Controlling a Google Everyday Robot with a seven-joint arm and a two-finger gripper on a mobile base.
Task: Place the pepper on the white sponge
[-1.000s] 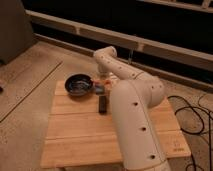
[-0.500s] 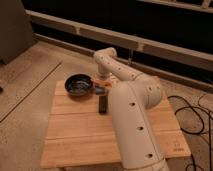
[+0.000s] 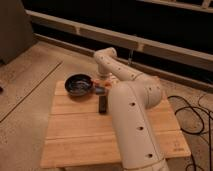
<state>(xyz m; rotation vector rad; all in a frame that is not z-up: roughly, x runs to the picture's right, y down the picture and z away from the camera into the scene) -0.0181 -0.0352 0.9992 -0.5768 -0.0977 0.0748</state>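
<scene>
- The white arm (image 3: 131, 100) reaches from the lower right over the wooden table (image 3: 75, 135) and bends down toward the far edge, just right of the dark bowl (image 3: 78, 85)
- The gripper (image 3: 102, 84) hangs low there, close beside the bowl's right rim; whether it is spread or closed, I cannot tell
- A speck of orange-red right at the gripper looks like the pepper (image 3: 103, 79), though whether the gripper has hold of it is hidden
- Just beneath and a touch left sits a small pale bluish block, the white sponge (image 3: 99, 90), near the bowl's rim
- Nearer the camera lies the longer black block (image 3: 102, 104), running lengthwise toward us; that one is not the target
- So I cannot say whether we are in the placing step yet or the pepper is still to be gripped
- To do it well, centre the pepper over the pale block rather than the bowl, since the two sit very close together
- Turn the pepper's long axis along the sponge's length, so neither end overhangs
- Go down gently until the pepper rests on the sponge, then let go; dropping from height invites a roll, as the thing is slim and round
- Lift straight up afterwards, so the fingers neither drag the pepper off nor nudge the light sponge toward the black block
</scene>
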